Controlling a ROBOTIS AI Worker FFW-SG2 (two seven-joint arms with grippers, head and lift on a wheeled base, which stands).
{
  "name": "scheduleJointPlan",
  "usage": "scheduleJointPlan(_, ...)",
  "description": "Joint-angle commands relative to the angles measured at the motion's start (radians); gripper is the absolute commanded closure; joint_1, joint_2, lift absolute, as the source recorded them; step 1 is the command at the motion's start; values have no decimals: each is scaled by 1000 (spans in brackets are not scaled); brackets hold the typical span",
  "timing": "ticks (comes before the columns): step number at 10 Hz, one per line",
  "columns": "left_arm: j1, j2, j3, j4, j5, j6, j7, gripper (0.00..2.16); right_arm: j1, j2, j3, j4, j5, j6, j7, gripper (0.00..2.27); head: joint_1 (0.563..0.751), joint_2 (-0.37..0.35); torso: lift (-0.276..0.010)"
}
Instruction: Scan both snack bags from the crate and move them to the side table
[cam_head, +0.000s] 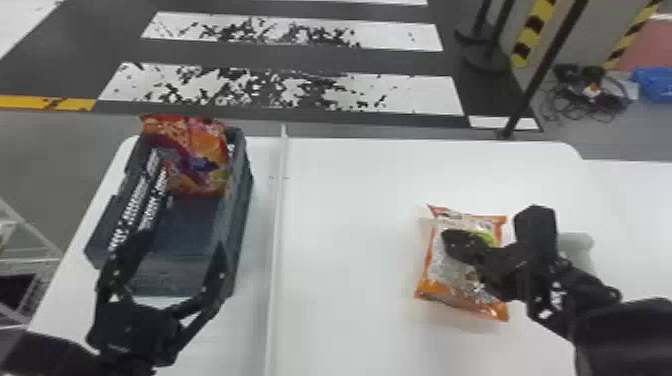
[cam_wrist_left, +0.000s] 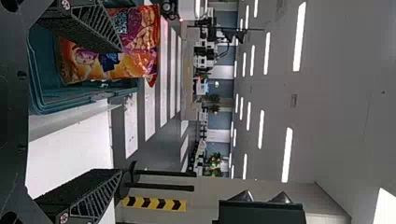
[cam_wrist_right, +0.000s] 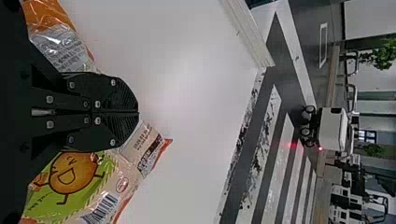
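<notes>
On the left of the white tabletop (cam_head: 350, 225), a dark blue-grey rectangular plastic crate (cam_head: 243, 200) holds a shiny red-and-orange snack bag (cam_head: 197, 175), propped up in its far end. The left gripper (cam_head: 181, 245) is over the crate's near part, its flat black fingers spread wide. On the right, a white-and-orange plastic snack bag (cam_head: 450, 270) with a green patch lies flat; the right gripper (cam_head: 452, 241) is over it, fingers pressed together.
</notes>
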Motion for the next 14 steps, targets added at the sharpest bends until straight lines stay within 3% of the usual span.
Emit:
scheduleJointPlan(1,0,0,0,0,0,0,0,80,35,6,-3,-54,-19,2,11,2250,695,-40,-75)
scheduleJointPlan(3,0,0,0,-2,0,0,0,80,102,9,28,-143,-26,5,26,2250,695,-21,-75)
scheduleJointPlan(6,-2,2,0,0,0,3,0,80,127,7,63,-130,-2,5,43,2250,695,45,-75)
scheduleJointPlan(14,-6,6,0,6,3,3,0,80,153,1,63,-117,35,8,51,2246,695,53,-75)
